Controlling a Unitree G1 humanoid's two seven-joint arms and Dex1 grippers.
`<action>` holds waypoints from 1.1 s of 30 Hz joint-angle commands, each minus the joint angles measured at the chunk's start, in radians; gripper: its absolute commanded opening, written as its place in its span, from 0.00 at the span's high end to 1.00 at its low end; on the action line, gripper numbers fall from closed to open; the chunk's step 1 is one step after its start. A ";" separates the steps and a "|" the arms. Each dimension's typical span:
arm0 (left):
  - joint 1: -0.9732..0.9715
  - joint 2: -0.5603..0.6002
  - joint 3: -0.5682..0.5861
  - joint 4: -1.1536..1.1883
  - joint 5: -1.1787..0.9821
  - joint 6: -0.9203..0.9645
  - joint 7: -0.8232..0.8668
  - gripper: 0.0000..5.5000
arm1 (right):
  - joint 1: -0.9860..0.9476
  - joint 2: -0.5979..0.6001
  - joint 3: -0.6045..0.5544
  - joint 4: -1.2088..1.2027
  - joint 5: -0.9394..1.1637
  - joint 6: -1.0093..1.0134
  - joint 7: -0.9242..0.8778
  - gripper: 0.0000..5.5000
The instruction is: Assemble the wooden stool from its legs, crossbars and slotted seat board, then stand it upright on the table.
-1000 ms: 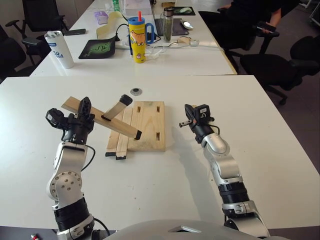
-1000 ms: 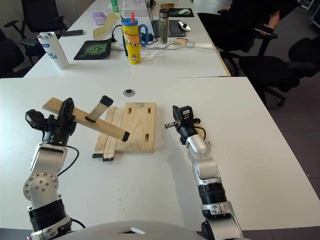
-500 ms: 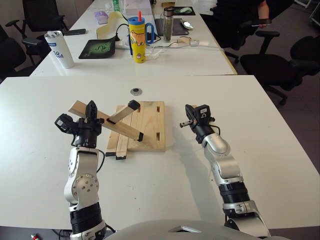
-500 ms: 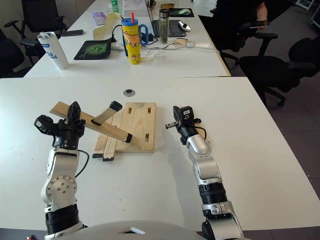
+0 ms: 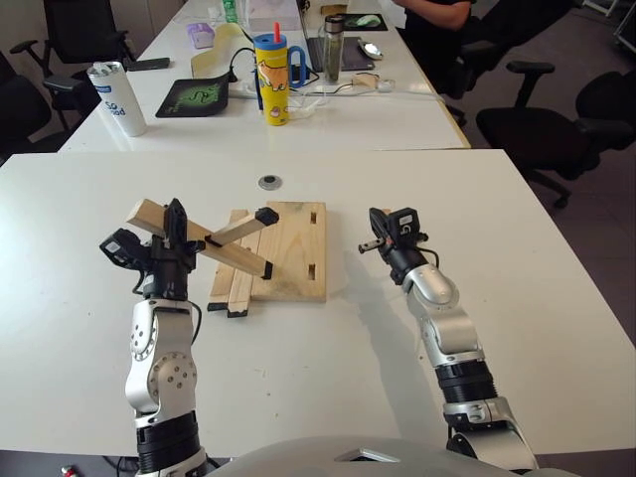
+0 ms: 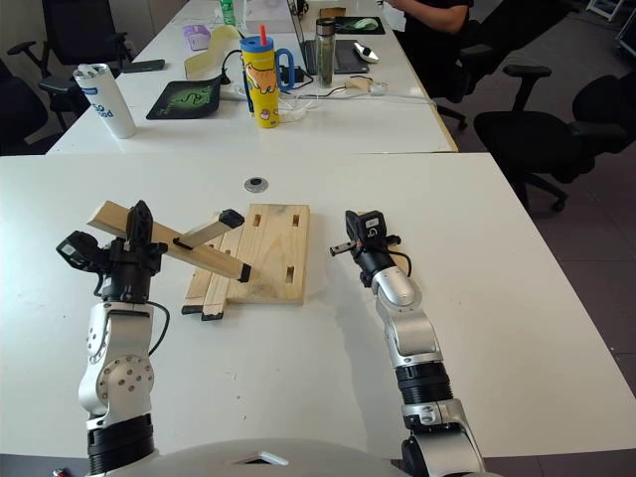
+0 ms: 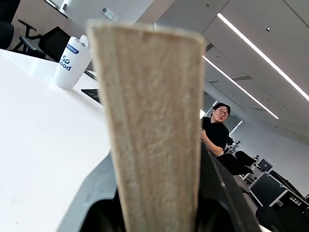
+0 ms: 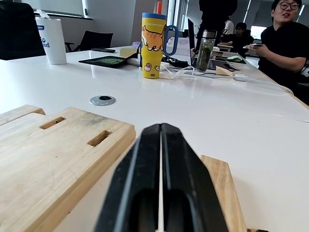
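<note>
The left gripper (image 5: 175, 231) pinches a wooden leg (image 5: 231, 253) near its far-left end. The leg slants toward the near right, its black-capped tip above the near left part of the slotted seat board (image 5: 298, 248). The left forearm stands upright. The right gripper (image 5: 370, 245), pressed together and empty, sits just right of the board.

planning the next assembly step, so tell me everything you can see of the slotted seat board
The slotted seat board is a pale, rectangular slab of plain wood with rounded corners, lying flat on the white table. Three small rectangular slots show near its corners. Loose wooden pieces lie alongside its left edge. The leg held by the left pincer crosses above that edge, its black-capped end over the near left corner; contact there cannot be told.
</note>
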 commanded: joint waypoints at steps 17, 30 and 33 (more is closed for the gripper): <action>0.015 0.108 -0.303 0.018 0.369 0.065 -0.061 0.81 | -0.031 0.002 -0.006 0.028 -0.009 -0.025 -0.001 1.00; -0.107 0.107 -0.150 0.010 0.300 0.064 -0.039 0.64 | -0.020 0.004 -0.007 0.028 -0.010 -0.032 -0.003 1.00; -0.130 0.112 -0.140 0.000 0.303 0.073 -0.041 0.61 | -0.023 0.006 -0.005 0.039 -0.011 -0.036 -0.003 1.00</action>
